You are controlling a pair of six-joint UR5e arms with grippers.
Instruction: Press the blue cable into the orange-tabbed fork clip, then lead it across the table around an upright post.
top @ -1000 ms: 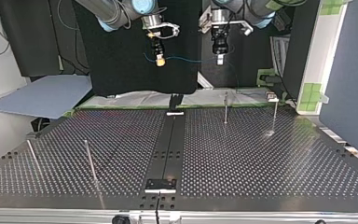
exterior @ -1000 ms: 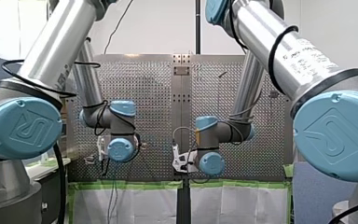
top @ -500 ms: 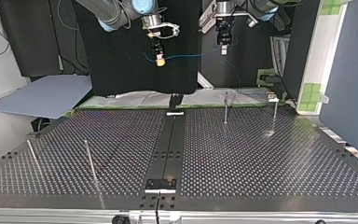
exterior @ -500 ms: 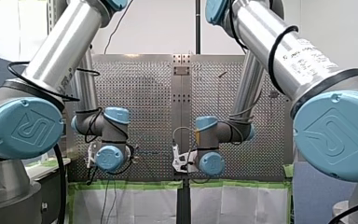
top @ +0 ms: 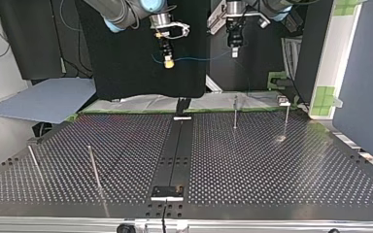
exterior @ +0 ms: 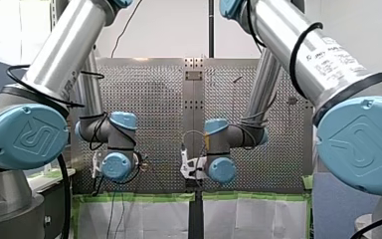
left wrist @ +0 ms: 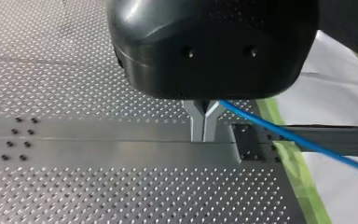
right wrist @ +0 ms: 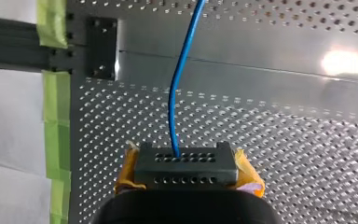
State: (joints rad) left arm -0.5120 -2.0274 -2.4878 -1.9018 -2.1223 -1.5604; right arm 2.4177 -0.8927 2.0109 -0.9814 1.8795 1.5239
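Observation:
The thin blue cable (top: 199, 59) hangs in the air between my two grippers, above the table's far edge in the top view. My left gripper (top: 233, 53) is shut on it. In the left wrist view its metal fingertips (left wrist: 203, 135) are pressed together and the cable (left wrist: 298, 142) runs off to one side. My right gripper (top: 168, 61), with yellow pads, is shut on the cable too. In the right wrist view the cable (right wrist: 182, 70) leaves its fingertips (right wrist: 186, 158) and leads ahead over the perforated plate. No orange-tabbed clip shows clearly.
Upright posts stand on the perforated table: two at the top view's far right (top: 235, 112) (top: 286, 119), two at its near left (top: 94, 167) (top: 34, 162). A dark rail (top: 177, 150) runs down the middle. A grey sheet (top: 43, 99) lies beyond the left corner.
In the top view my left gripper has risen and shifted slightly right, pulling the cable with it. My right gripper has edged slightly right. Both stay shut on the cable.

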